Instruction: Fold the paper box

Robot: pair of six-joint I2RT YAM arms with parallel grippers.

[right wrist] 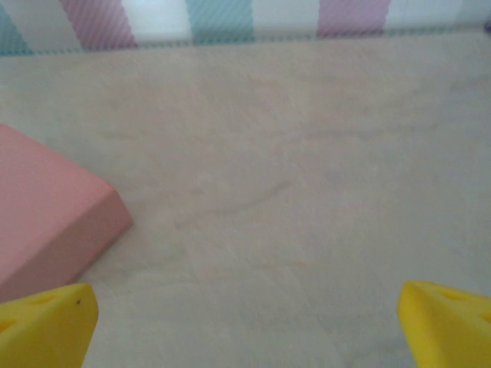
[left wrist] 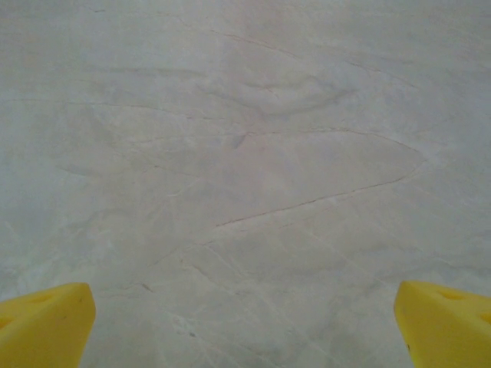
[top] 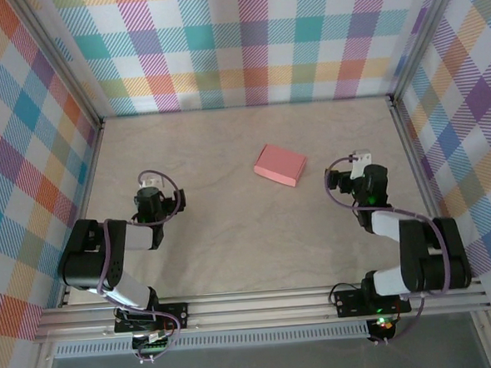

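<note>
My left jaws and right jaws stand wide open, empty. The paper box (top: 279,164) lies on the tabletop (top: 232,235) near my right jaws; a clumsy nudge could dent its thin card

pale marbled table (top: 232,235), bright plaid walls (top: 245,42)

Even, bright, soft overhead light, faint shadows, no glare; both wrist views slightly blurred
</note>
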